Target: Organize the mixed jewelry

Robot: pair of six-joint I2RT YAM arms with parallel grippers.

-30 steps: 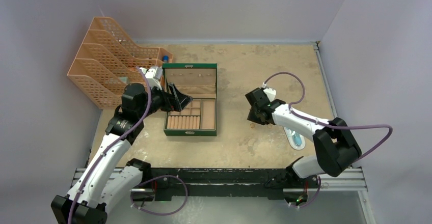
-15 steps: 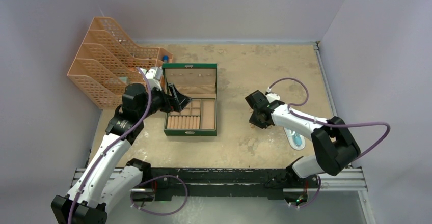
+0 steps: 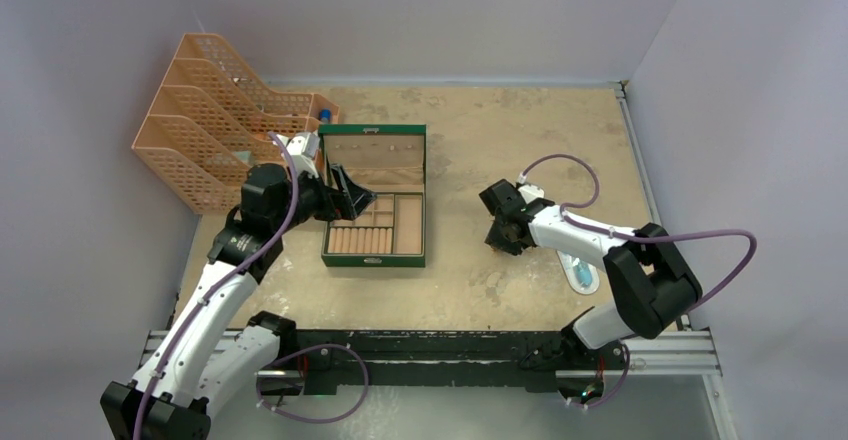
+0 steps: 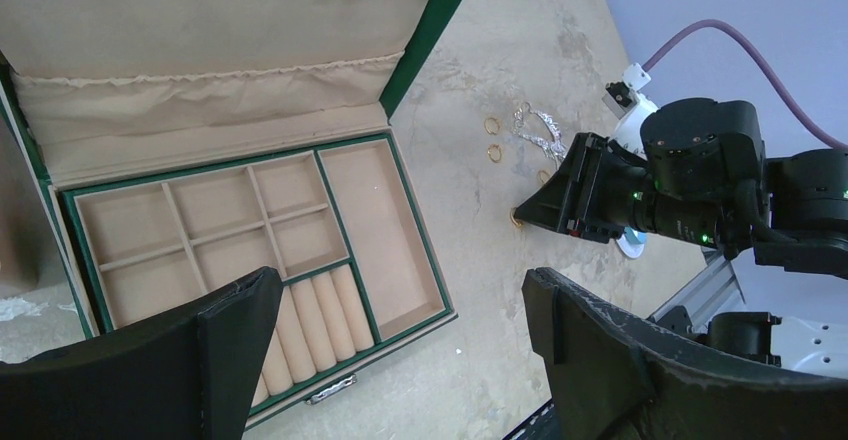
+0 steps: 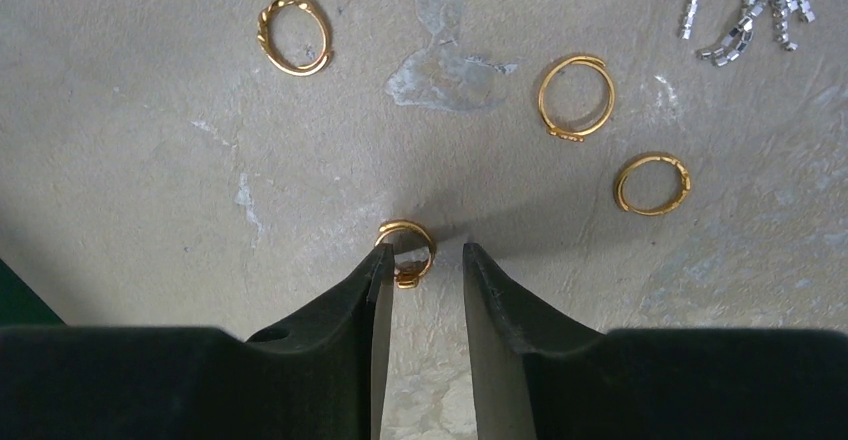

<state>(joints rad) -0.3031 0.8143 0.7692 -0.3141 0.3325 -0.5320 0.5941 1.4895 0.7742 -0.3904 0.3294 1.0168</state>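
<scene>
In the right wrist view several thin gold rings lie on the tan table: one (image 5: pixel 294 37) at the upper left, two (image 5: pixel 576 97) (image 5: pixel 652 183) to the right, and one (image 5: pixel 407 251) at my right gripper (image 5: pixel 425 260). That gripper is low over the table with its jaws narrowly open. The left finger (image 5: pixel 375 280) touches this ring and the right finger stands clear of it. A silvery chain tangle (image 5: pixel 740 0) lies at the top right. My left gripper (image 4: pixel 400 300) is wide open and empty above the green box (image 4: pixel 365 220). The rings (image 4: pixel 492 125) and the tangle (image 4: pixel 535 128) also show there.
The green box (image 3: pixel 408 222) lies open at centre left, with its lid up and tan compartments bare. An orange file rack (image 3: pixel 215 120) stands at the far left. A light-blue oval packet (image 3: pixel 580 275) lies under the right arm. Walls close the table's back and right side.
My right gripper has shifted slightly towards the near left and come down onto the ring group. My left arm has not moved.
</scene>
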